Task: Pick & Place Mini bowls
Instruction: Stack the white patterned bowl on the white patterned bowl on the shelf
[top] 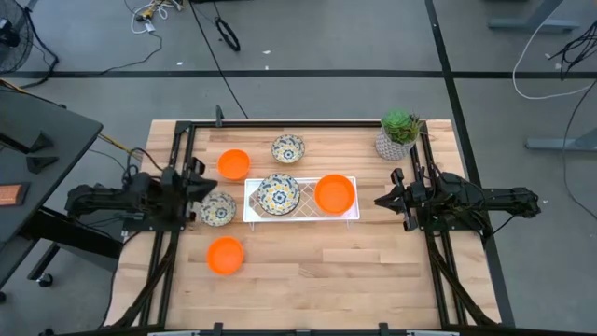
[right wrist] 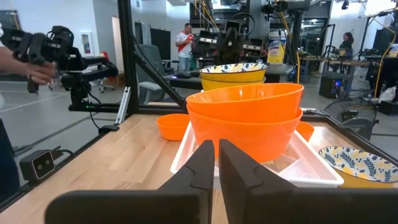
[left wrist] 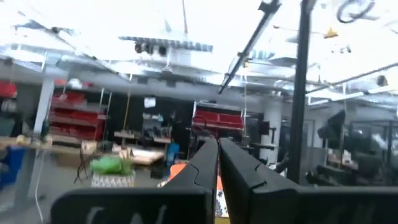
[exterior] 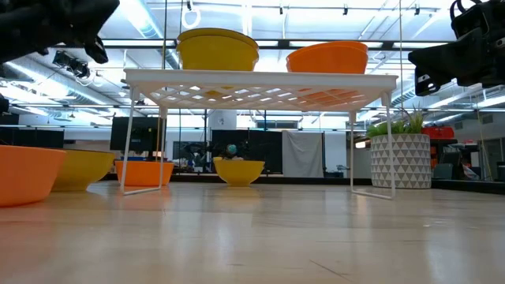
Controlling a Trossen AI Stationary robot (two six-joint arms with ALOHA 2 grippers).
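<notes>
My left gripper [top: 207,187] is pinched closed with nothing in it, moving at 9 o'clock on the table [top: 373,261], raised off the surface, tips toward centre. Right gripper [top: 381,200] is the same: fingers [right wrist: 202,163] together, holding nothing, at 3 o'clock, tips toward the rack.

Bowl count from the high view, six spots:
- Floral bowl [top: 217,208], on the wood just beside my left gripper, at roughly 8 o'clock of centre.
- Orange bowl [top: 233,164], on the wood at 10 o'clock.
- Floral bowl [top: 287,148], on the wood at 12 o'clock.
- Orange bowl [top: 225,255], on the wood at 7 o'clock.
- White wire rack [top: 253,211] at centre carries two stacks: a floral stack [top: 278,193] on its 9 o'clock half and an orange stack [top: 335,193] on its 3 o'clock half.

Right wrist view shows the orange stack [right wrist: 245,121] as two nested bowls. The floral pile behind it [right wrist: 233,73] looks like two as well. So floral four, orange four, eight total.

Potted plant [top: 398,134] sits at the 1 o'clock corner, apart from the bowls.
</notes>
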